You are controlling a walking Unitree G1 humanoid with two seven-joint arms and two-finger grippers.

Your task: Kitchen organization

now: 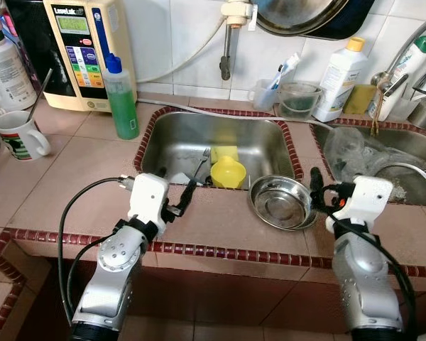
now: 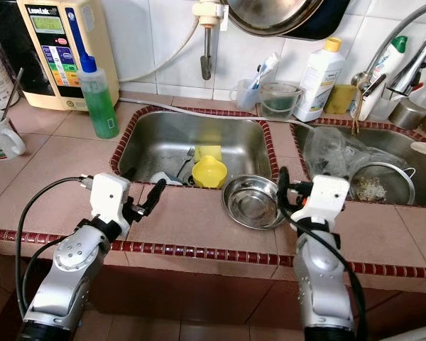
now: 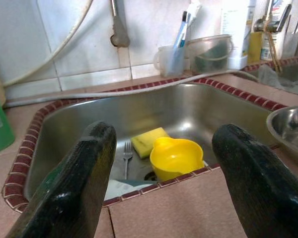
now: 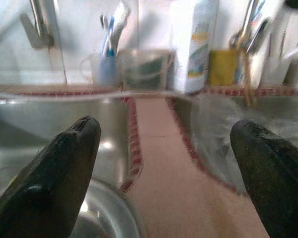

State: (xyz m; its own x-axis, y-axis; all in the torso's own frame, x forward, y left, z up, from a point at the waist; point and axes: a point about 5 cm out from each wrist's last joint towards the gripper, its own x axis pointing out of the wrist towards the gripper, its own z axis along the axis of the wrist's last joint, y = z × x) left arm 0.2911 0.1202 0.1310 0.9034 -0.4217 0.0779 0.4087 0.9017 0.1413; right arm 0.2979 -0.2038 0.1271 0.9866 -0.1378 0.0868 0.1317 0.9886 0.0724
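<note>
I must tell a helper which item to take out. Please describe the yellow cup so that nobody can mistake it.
Find the left sink, the one in front of the left gripper. The yellow cup stands at its front wall, beside a fork. The sponge behind it is also yellow, but flat and square; the cup is round with a spout.

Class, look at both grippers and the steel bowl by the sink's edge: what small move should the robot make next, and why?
Probably ease the right gripper forward and left to the steel bowl's rim. Its fingers are open and hold nothing. The bowl sits on the counter by the sink edge, just left of that gripper. The left gripper, open too, hovers over the counter, further from the bowl.
</note>
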